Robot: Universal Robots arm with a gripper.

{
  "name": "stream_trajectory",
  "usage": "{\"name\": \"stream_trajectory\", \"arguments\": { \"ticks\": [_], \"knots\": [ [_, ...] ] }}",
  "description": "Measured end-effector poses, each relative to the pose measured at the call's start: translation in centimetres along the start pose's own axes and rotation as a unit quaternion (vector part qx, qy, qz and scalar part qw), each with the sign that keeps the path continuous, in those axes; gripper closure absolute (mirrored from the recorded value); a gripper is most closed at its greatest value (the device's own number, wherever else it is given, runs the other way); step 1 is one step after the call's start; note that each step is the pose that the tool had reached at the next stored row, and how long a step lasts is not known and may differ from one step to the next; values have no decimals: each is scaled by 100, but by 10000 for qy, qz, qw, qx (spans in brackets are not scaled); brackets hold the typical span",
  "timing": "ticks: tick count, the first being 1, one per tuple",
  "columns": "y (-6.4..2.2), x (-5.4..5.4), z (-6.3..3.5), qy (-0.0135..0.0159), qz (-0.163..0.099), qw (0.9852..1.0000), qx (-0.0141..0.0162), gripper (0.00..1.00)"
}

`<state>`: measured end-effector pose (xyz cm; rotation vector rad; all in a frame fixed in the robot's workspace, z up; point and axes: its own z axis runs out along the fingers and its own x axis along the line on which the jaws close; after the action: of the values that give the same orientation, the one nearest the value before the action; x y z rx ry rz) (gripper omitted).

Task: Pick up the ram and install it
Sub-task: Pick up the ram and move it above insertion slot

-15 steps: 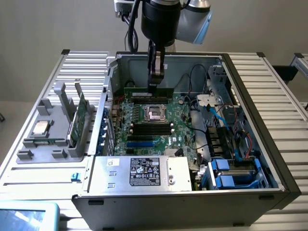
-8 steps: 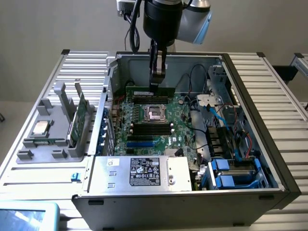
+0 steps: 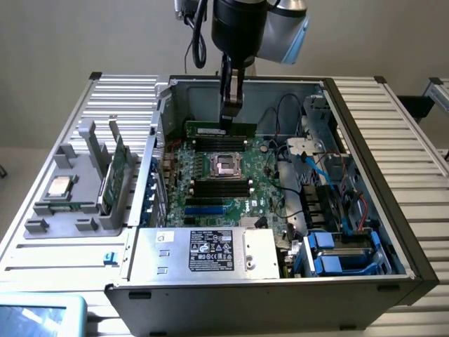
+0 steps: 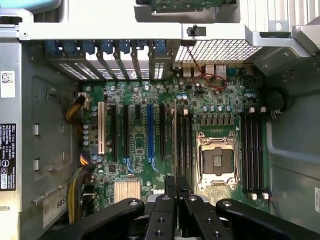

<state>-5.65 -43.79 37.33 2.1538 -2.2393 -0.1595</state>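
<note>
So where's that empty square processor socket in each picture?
Exterior view: the processor socket lies near the picture's centre, between two banks of black memory slots.
Wrist view: the socket lies between those same banks.
Shared landmark: the blue expansion slot.

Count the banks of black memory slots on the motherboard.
2. One bank lies on each side of the empty processor socket: the far bank by the ram held by the gripper, the near bank toward the power supply. None looks hidden.
</note>
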Motion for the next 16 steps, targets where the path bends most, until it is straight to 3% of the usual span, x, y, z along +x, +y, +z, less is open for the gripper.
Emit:
{"name": "stream_trajectory", "arguments": {
  "ticks": [8, 16],
  "knots": [
    [-18, -137, 11, -1, 16, 10000, 1, 89],
    [-18, -141, 11, -2, 16, 10000, 1, 89]
  ]
}}
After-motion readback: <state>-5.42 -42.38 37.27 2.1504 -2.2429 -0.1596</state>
